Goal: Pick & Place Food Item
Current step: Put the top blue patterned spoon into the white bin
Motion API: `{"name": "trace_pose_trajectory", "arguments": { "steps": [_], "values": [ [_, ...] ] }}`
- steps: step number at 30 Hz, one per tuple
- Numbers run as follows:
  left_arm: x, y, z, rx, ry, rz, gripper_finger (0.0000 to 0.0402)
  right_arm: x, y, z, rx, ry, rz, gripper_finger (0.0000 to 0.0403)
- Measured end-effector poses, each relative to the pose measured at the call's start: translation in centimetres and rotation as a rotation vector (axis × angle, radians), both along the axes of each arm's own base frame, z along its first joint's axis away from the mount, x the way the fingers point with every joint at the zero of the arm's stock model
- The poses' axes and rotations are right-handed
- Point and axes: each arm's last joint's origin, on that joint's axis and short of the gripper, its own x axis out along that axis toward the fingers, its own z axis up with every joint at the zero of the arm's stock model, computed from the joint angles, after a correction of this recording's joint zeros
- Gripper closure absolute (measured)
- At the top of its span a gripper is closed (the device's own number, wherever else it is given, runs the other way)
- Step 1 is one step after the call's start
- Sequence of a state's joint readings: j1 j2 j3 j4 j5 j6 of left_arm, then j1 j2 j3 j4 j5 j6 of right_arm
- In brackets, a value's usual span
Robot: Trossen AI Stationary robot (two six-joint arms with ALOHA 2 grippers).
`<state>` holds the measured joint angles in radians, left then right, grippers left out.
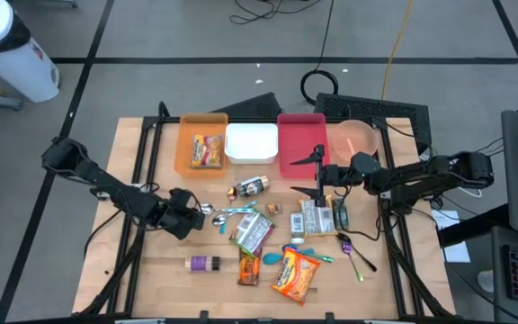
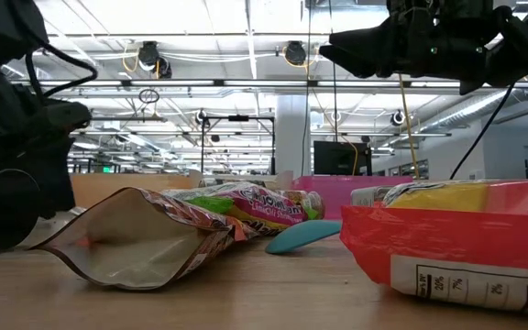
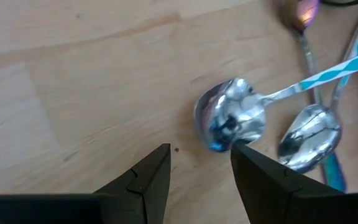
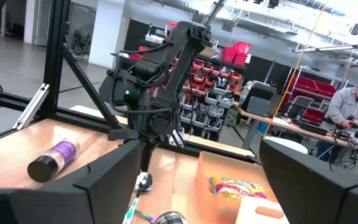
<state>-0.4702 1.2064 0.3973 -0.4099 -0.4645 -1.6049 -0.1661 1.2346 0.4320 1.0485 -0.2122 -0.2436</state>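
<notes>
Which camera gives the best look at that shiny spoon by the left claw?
The left wrist view: the spoon lies mid-picture, just beyond the open left gripper. The high view shows it tiny; the right wrist view glimpses its bowl; the low view hides it.

Four bins run along the table's [image 1: 142, 270] far edge: the left bin [image 1: 187, 135] has a snack pack [image 1: 207, 151] in it, then the next bin [image 1: 250, 144], another bin [image 1: 300, 135] and a bowl [image 1: 356, 138] on the right. In front of them sits a jar [image 1: 252, 187]. Spoons [image 1: 218, 214] lie left of the pouches [image 1: 253, 232]. Nearer the front, a bottle [image 1: 202, 263] lies left and a chip bag [image 1: 296, 273] right.
</notes>
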Motion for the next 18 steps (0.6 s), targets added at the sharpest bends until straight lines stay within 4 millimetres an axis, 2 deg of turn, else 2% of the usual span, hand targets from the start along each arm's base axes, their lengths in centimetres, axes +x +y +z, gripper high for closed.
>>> {"name": "trace_pose_trajectory", "arguments": {
  "steps": [18],
  "values": [
    [1.3, 1.6, 0.2, 0.02, -0.015, -0.036, 0.0225, 0.0, 0.0, 0.0, 0.001, 0.003, -0.001, 0.0083]
  ]
}}
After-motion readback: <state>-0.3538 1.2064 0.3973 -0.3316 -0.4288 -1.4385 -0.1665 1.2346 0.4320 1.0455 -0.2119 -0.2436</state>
